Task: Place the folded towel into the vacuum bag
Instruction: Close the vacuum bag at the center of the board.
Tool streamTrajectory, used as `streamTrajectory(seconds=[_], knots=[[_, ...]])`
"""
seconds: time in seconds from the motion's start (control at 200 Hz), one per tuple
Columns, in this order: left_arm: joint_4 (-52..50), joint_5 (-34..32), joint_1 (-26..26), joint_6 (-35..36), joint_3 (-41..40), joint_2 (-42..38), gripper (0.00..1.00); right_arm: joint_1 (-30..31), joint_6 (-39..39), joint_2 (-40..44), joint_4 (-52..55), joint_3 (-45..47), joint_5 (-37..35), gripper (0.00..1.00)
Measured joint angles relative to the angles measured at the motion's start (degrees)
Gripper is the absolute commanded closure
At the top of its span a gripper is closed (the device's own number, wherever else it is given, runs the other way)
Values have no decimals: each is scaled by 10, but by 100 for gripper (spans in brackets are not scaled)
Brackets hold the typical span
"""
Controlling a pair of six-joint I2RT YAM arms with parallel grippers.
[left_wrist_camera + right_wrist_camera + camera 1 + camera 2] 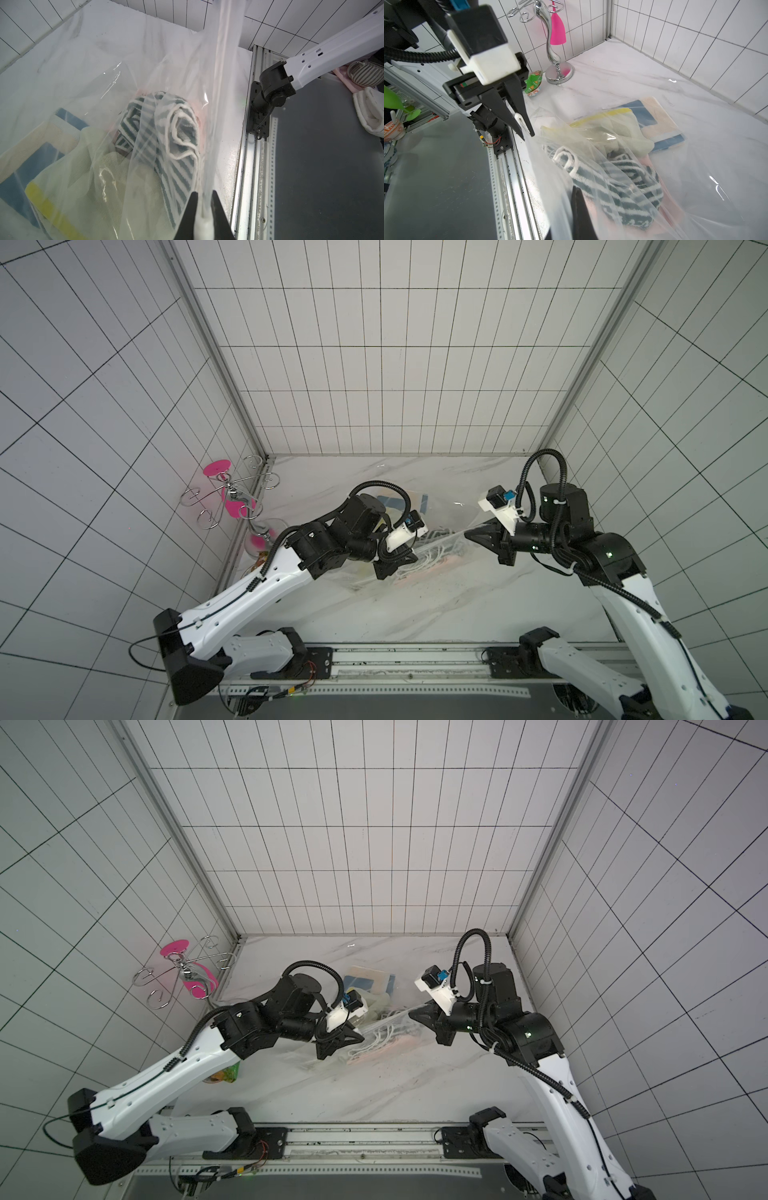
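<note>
The vacuum bag [453, 506] [104, 62] [695, 166], clear crinkly plastic, lies on the marble table with its mouth edge lifted and stretched between both grippers. Several towels lie inside it. A green-and-white striped towel [176, 128] [612, 176] sits nearest the mouth, rumpled. Behind it are a cream towel [623, 133] with a yellow stripe and a blue-and-beige one [660, 122]. My left gripper [415, 561] [204, 192] [528, 133] is shut on the bag's white zip strip. My right gripper [466, 533] [576, 190] is shut on the same edge further along, with plastic draped over its finger.
A chrome stand [232, 493] [554, 47] with pink glasses stands in the back left corner. A green packet in a bowl [534, 85] lies beside it. The metal rail [415, 655] runs along the table's front. More towels [367, 110] lie off the table.
</note>
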State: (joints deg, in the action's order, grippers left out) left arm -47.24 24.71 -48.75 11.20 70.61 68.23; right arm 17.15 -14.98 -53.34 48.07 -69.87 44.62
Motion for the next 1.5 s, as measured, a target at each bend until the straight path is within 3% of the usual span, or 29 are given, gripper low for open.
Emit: streamTrajectory(seconds=[0.22,0.45,0.77,0.965,1.219,1.389,1.499], knots=[[18,-15,-4,-27,-23,-24,89,-52,71,12,-27,23,27,100],[-38,-44,-8,-39,-21,-38,87,-97,116,28,-45,23,23,100],[-184,-138,-2,-43,-3,-33,88,-187,151,-13,-79,-24,-54,100],[-231,-180,19,-42,-4,-34,87,-213,180,-49,-119,-71,-78,100],[-231,-135,21,-58,40,-38,47,-198,204,-49,-147,-67,-68,100],[-63,-93,6,-108,77,-53,41,-178,212,-33,-157,-44,-63,100],[23,-83,-33,-125,112,8,39,-177,213,-31,-157,-43,-60,100]])
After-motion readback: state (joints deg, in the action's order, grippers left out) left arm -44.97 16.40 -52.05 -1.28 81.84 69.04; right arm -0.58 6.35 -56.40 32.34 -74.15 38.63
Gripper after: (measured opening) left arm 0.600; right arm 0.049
